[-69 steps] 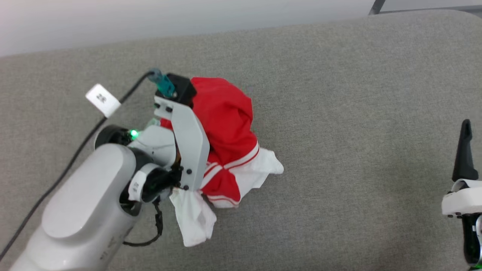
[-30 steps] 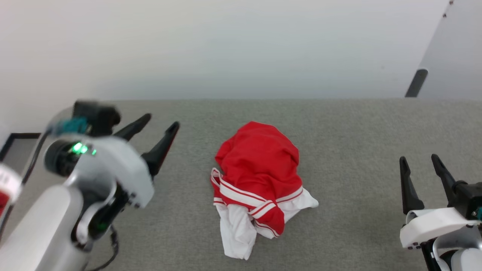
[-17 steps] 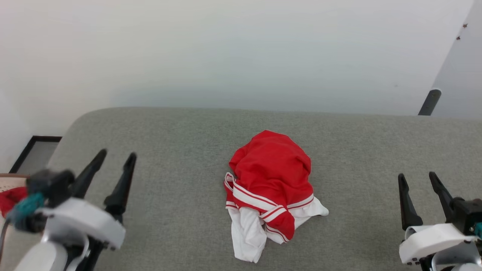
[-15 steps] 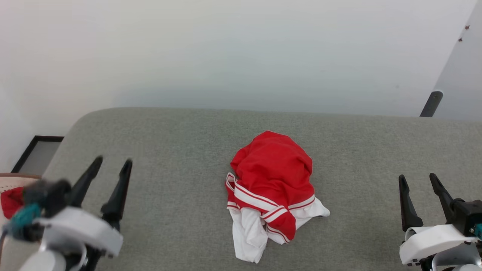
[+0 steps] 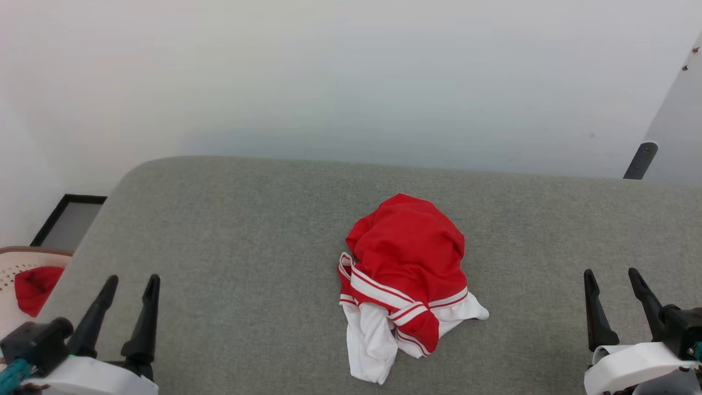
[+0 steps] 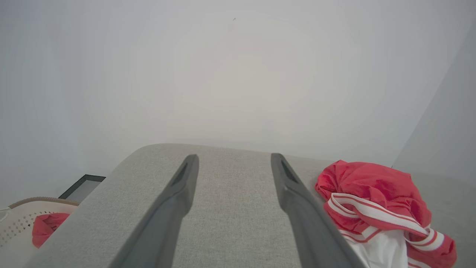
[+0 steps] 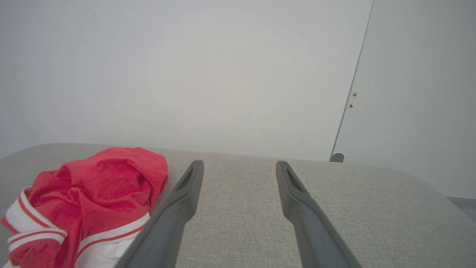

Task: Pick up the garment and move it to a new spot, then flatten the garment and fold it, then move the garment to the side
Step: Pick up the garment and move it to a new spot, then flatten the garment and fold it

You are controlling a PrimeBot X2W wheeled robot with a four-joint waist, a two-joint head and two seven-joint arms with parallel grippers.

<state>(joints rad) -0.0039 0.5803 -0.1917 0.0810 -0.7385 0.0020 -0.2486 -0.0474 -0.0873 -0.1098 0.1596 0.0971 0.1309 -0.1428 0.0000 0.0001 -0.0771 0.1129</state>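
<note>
The garment [image 5: 408, 274] lies crumpled in a heap at the middle of the grey padded surface [image 5: 247, 230], red on top with white sleeves and striped bands toward me. My left gripper [image 5: 133, 281] is open at the lower left, well apart from it. My right gripper [image 5: 610, 273] is open at the lower right, also apart. In the left wrist view the garment [image 6: 375, 201] sits to the right of the open left gripper [image 6: 234, 158]. In the right wrist view the garment [image 7: 93, 190] lies left of the open right gripper [image 7: 240, 163]. Nothing is held.
A pale basket [image 5: 16, 263] with a small plain red cloth [image 5: 35, 288] stands off the surface's left end, beside a dark-framed panel [image 5: 68, 219] on the floor. A white wall runs behind the surface. A grey post [image 5: 639, 160] stands at the far right.
My left gripper, earlier down on the garment, has let go and drawn back to the lower left. The head camera has also risen and shifted. The garment lies still.
</note>
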